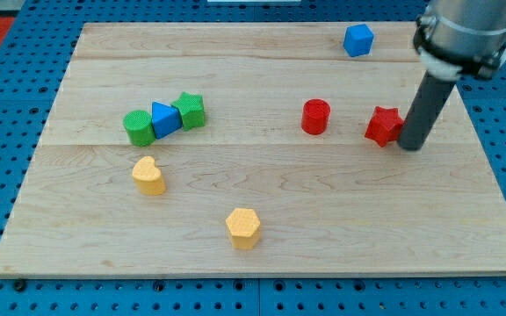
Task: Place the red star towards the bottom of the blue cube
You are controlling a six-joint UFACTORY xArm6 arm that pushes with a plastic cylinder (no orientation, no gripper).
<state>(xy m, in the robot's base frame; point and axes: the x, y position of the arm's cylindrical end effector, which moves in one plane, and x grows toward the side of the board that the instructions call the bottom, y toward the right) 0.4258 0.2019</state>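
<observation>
My tip (411, 146) touches the red star (383, 125) at its 4 o'clock; no jaws exist. You push this light, stiff block toward the blue cube (357, 40) at 11 o'clock.

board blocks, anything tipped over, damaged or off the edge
Nothing stands out. All the blocks sit on the wooden board, none visibly damaged. My tip rests against the red star on its right; the blue cube sits above.
</observation>
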